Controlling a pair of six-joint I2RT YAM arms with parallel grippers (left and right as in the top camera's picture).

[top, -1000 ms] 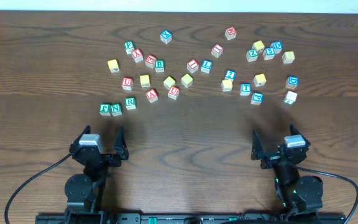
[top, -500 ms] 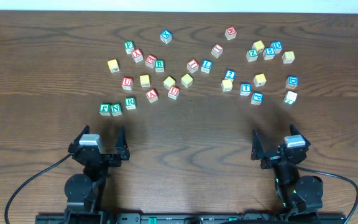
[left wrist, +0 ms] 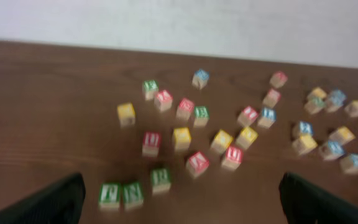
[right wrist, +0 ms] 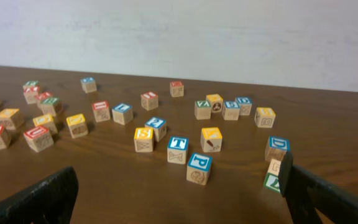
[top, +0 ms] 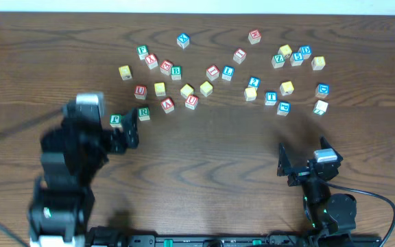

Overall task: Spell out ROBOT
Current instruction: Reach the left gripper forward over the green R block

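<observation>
Scattered wooden letter cubes cover the far half of the table. The green R cube [top: 143, 113] [left wrist: 160, 178] lies at the near left of the group. A green B cube [top: 176, 71] [left wrist: 201, 114] sits further back, and the blue T cube [top: 271, 97] [right wrist: 178, 149] is to the right. Several yellow-faced cubes, such as one [top: 160, 88], lie among them; their letters are unreadable. My left gripper [top: 123, 134] [left wrist: 182, 211] is open and motion-blurred, just short of the R cube and holding nothing. My right gripper [top: 307, 161] [right wrist: 179, 205] is open and empty at the near right.
Green F [top: 116, 119] and N [left wrist: 133, 193] cubes sit just left of the R, close to the left fingers. Red-lettered cubes such as one [top: 168, 104] lie behind it. A blue P cube [right wrist: 199, 168] is the nearest to the right gripper.
The left arm has swung up from its rest at the near edge toward the F, N and R cubes, still open. The right arm and all cubes have stayed put.
</observation>
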